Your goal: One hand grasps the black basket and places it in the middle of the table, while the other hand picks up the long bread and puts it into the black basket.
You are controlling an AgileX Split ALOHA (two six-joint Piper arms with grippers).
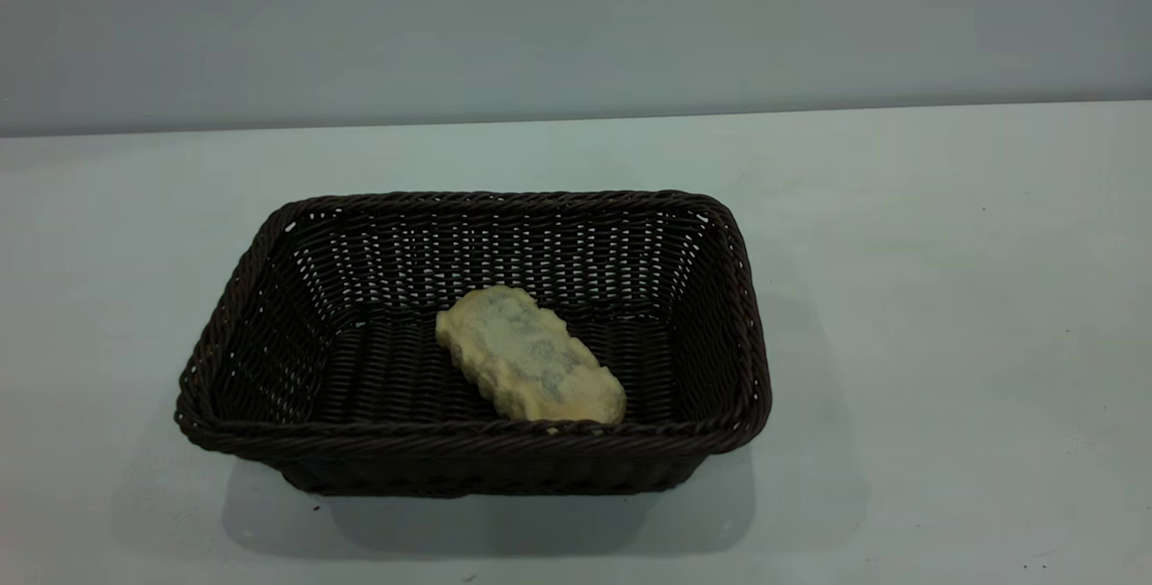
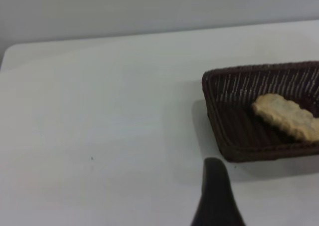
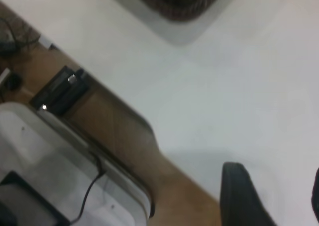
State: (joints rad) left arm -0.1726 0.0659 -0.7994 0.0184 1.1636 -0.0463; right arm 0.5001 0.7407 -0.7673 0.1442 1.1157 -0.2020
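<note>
The black basket (image 1: pixel 270 297) is seen on the table (image 1: pixel 945 297), left of the tabletop's middle in the exterior view, with its long sides running across the view. The long bread (image 1: pixel 531 355) lies inside it on the woven floor, pale smudged underside up, set diagonally, with 1 end close against the near wall. Nothing is stacked on it, and no arm is seen in the exterior view.

In the left wrist view, 1 dark finger (image 2: pixel 215 196) of the left gripper is seen over bare table, apart from the basket's corner; whether that gripper is released or clenched cannot be told. In the right wrist view, the right gripper (image 3: pixel 279 198) is held spread and empty near the table's edge, well apart from the basket. A brown floor (image 3: pixel 119 136), a black cable (image 3: pixel 92 181) and grey equipment (image 3: pixel 55 176) are shown beyond that edge.
</note>
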